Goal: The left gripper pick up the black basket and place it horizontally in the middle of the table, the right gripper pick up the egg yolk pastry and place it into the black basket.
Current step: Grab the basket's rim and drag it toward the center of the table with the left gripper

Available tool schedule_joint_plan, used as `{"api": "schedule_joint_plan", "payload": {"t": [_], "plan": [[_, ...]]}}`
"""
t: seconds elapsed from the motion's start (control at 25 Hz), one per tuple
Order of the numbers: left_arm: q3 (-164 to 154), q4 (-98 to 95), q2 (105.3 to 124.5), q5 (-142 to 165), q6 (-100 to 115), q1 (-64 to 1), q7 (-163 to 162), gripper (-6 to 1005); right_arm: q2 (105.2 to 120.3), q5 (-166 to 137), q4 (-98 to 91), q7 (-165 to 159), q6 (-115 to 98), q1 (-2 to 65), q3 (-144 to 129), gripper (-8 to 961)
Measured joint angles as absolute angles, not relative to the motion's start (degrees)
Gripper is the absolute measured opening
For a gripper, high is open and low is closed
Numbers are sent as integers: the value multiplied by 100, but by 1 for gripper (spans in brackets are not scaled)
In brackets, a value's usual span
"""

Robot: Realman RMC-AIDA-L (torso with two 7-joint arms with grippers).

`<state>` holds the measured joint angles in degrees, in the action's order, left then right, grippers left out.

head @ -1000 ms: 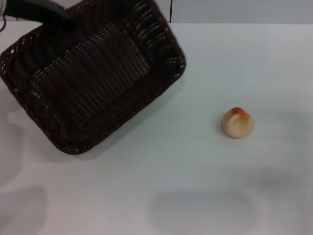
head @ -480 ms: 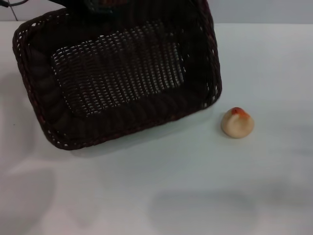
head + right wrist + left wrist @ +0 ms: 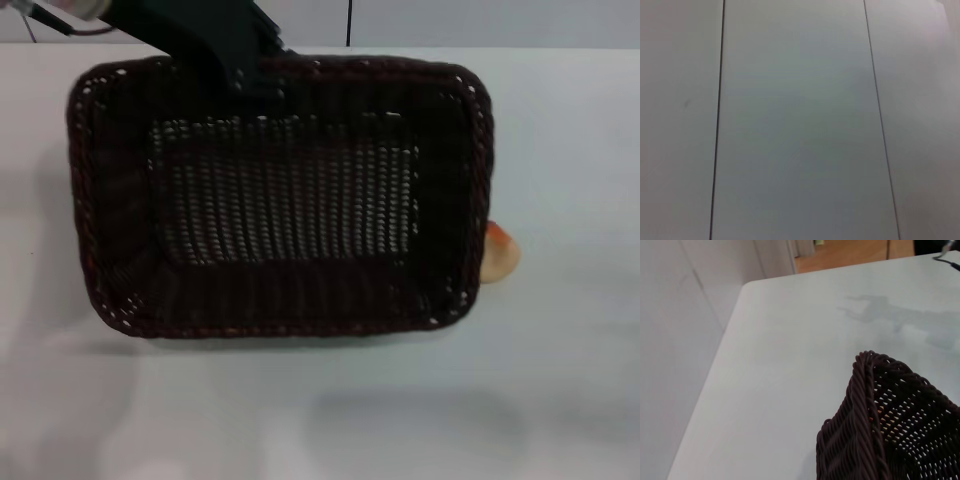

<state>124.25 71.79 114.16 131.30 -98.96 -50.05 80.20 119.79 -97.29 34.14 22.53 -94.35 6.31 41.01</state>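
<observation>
The black basket (image 3: 280,210) hangs level with its long side running left to right over the middle of the white table (image 3: 560,150). My left gripper (image 3: 255,78) comes in from the far left and is shut on the basket's far rim. The egg yolk pastry (image 3: 501,256) sits on the table at the basket's right side, partly hidden behind the basket's rim. One woven corner of the basket shows in the left wrist view (image 3: 880,415). The right gripper is out of view.
The table's far edge meets a pale wall (image 3: 480,20) behind the basket. The left wrist view shows the table's rounded corner (image 3: 747,287) and a wall beside it. The right wrist view shows only pale wall panels (image 3: 795,120).
The basket has swung round from a slanted lie at the far left to a level, left-to-right position at the middle, moving right and nearer. It now covers part of the pastry, which has not moved.
</observation>
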Motion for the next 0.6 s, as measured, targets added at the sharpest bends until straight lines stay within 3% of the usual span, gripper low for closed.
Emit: {"api": "schedule_joint_plan", "payload": {"t": [0.16, 0.6], "plan": [[12256, 7211, 11648, 13226, -9757, -4993, 8080, 200, 11966, -9729, 3418, 2255, -9445, 633, 4102, 500], [12080, 7196, 11765, 13424, -9634, -4951, 8028, 202, 11938, -9729, 3403, 2259, -9491, 688, 4105, 505]]}}
